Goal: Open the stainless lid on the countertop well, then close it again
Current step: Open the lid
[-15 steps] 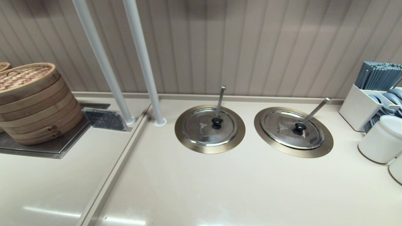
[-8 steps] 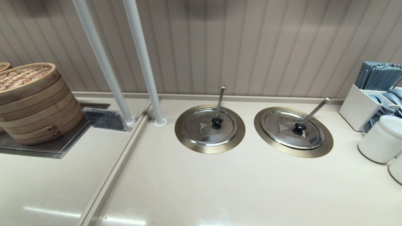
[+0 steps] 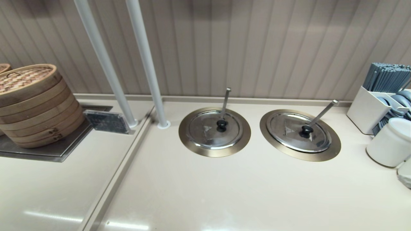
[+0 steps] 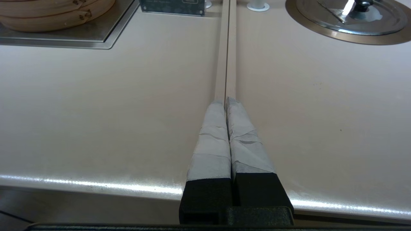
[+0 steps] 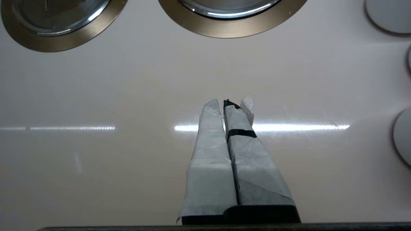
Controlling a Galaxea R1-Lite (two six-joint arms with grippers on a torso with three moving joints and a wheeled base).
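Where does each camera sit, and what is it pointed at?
Head: high up, looking down at the stainless lid and twin lid; no arm clearly shows.
Left wrist: behind shut left tool, facing bamboo steamer.
Right wrist: behind shut right tool, facing countertop well.
Head and right wrist share the twin lid.

Setting: commercial food-service counter, buffet or canteen type. Evidence: beige solid-surface countertop (image 3: 224, 192) with two built-in round wells, each under a shiny steel lid (image 3: 299, 131) with ladle handle; stacked round bamboo steamer baskets (image 3: 35, 102) on a steel plate at 9 o'clock; white bin of grey chopsticks (image 3: 385, 80) at 3 o'clock; small dark label card (image 3: 107, 122).
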